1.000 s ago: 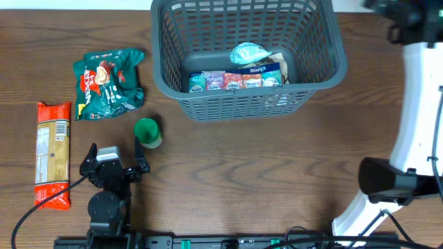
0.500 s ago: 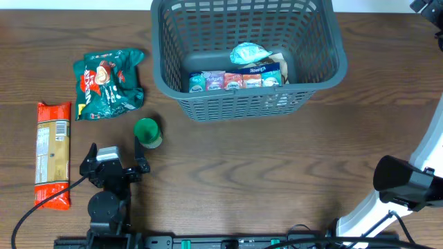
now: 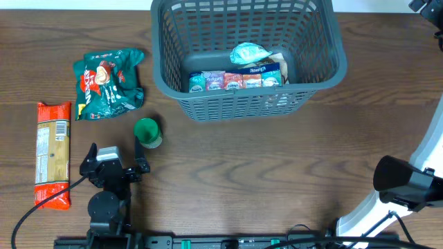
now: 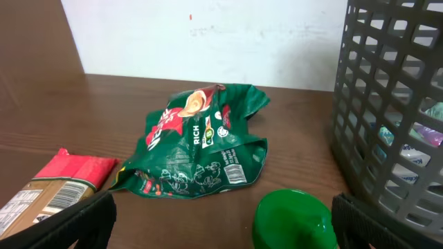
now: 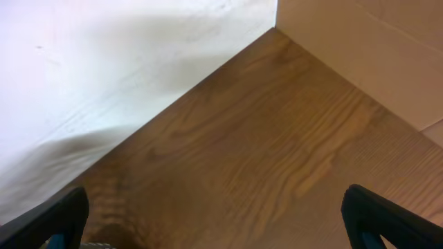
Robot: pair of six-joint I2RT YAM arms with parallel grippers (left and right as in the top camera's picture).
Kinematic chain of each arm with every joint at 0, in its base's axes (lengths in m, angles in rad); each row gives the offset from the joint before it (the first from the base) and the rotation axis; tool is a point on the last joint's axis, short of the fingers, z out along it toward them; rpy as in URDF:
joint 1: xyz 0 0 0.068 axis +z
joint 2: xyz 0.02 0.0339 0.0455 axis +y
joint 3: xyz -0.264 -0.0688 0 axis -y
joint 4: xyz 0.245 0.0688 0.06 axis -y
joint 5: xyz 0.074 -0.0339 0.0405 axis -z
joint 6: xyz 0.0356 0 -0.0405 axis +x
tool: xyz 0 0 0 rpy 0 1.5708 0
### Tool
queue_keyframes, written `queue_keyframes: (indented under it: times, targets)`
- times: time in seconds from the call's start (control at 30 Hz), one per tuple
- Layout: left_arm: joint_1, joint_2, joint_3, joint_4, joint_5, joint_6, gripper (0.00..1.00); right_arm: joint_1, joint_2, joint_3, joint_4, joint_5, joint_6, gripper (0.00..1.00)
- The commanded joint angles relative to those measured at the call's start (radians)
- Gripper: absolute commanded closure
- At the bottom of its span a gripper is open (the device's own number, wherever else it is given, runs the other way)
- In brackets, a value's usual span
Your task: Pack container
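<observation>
1. Only the right arm had moved. A second earlier its upper links hung over the far right corner, close beside the container. Now they had swung almost out of the overhead view, while everything on the bench lay exactly as before.
2. That grey basket stood upright at the far middle of the bench. A row of small snack packs was lined against its near wall, with a pale blue pouch resting on top of them. Plenty of floor remained free, so I judged the packing partly done.
3. At the near left the left fingers were spread wide and held nothing. A green-capped tub stood just ahead of them, off to the right, in line with the right-hand finger. It seemed to me the arm was poised there to take the tub next.
4. The right fingers were likewise parted and empty, facing only a bare bench corner and white wall. Drawn aside like that, they left the basket mouth free, I supposed.
5. A crumpled green snack bag and a long red packet waited on the left side, apart from each other. Both were nearer the left arm, which likely explained why that arm was the one poised.
</observation>
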Motion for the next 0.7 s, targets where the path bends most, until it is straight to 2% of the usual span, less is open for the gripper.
queue_keyframes:
  times: [0.0,0.5,0.67]
  targets:
    - [0.006,0.003,-0.030,-0.018,-0.011,0.006,0.01,-0.001,-0.009,0.002,-0.003,-0.004,0.013,0.01]
    - [0.006,0.003,-0.018,-0.002,0.037,-0.024,0.01,-0.001,-0.009,0.002,-0.003,-0.003,0.013,0.01]
    - [0.006,0.039,0.112,-0.072,-0.076,-0.024,0.01,-0.001,-0.009,0.002,-0.003,-0.004,0.013,0.01]
